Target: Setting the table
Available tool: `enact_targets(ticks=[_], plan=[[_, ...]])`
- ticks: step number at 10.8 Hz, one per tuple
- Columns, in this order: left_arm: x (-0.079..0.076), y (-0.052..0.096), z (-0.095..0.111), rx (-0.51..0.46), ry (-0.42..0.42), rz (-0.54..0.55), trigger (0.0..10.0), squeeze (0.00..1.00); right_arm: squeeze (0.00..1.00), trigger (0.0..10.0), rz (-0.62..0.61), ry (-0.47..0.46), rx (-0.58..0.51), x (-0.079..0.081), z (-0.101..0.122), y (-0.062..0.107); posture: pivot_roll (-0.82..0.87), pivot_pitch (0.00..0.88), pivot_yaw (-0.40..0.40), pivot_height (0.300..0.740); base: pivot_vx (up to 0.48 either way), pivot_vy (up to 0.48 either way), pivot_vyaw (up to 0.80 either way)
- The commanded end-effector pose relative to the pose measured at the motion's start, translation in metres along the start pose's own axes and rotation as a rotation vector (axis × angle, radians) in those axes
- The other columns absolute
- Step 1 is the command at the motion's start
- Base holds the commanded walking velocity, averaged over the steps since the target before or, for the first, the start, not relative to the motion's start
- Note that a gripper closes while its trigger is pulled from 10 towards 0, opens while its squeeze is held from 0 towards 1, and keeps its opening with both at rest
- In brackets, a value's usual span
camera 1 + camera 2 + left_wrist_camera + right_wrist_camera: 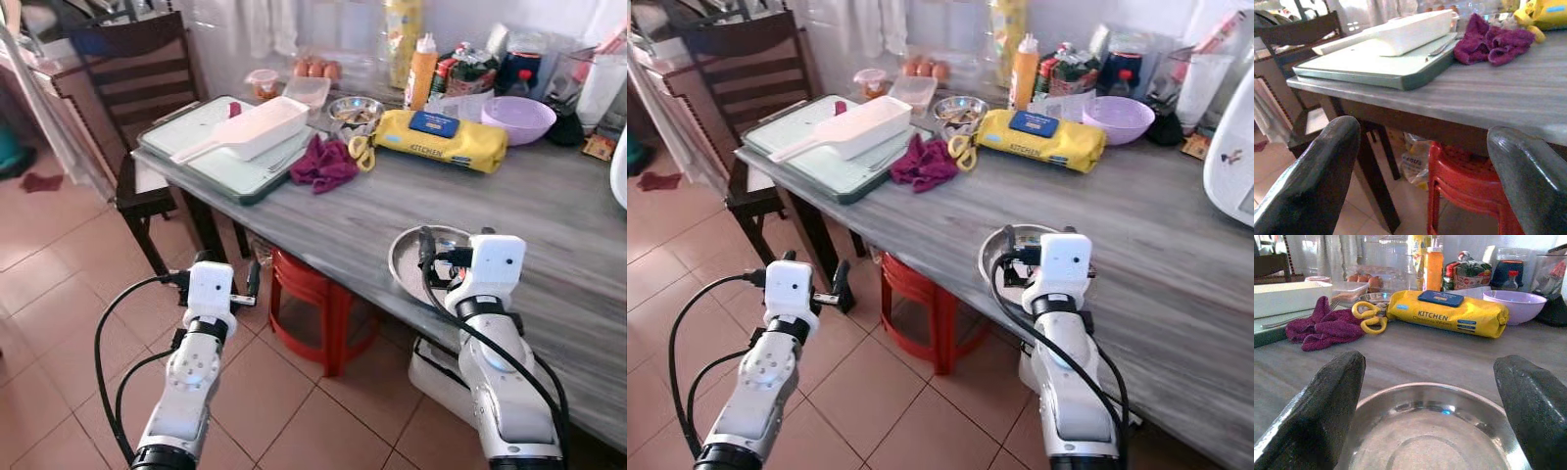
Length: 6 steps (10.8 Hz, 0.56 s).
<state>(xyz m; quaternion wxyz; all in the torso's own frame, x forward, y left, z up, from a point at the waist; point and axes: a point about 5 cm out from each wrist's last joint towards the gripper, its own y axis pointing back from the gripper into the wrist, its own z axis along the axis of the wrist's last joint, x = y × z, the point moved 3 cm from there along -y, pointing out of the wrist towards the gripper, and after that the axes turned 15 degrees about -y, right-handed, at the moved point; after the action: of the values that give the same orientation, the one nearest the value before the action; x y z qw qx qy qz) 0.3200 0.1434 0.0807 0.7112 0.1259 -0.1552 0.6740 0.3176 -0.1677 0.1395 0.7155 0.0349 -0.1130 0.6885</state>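
Your right gripper [1432,416] is spread wide, the steel plate [1435,440] directly beneath its fingers at the table [549,206] edge — rigid, light, slippery. Grip the rim.

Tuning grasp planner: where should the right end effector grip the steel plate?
Pinch the near rim of the steel plate, coming from the table's front edge. It lies flat and shallow, its rim close to that edge, and the open right end effector already hovers above it.
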Motion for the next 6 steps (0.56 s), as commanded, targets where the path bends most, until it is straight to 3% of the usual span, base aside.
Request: enact_targets(ticks=[1,6], plan=[[0.0024,-0.0006,0.0029,-0.009,-0.005,0.002,10.0,0.0,0.0,10.0,-0.005,-0.003,-0.014,0.0001,0.0056,0.0001,-0.11,0.031,0.073,0.74,0.0,0.0,-0.65],[0.004,-0.0018,0.004,-0.003,-0.001,0.004,10.0,0.0,0.0,10.0,-0.018,-0.012,-0.004,-0.0013,0.0028,0.0014,-0.11,0.035,0.08,0.74,0.0,0.0,-0.8]])
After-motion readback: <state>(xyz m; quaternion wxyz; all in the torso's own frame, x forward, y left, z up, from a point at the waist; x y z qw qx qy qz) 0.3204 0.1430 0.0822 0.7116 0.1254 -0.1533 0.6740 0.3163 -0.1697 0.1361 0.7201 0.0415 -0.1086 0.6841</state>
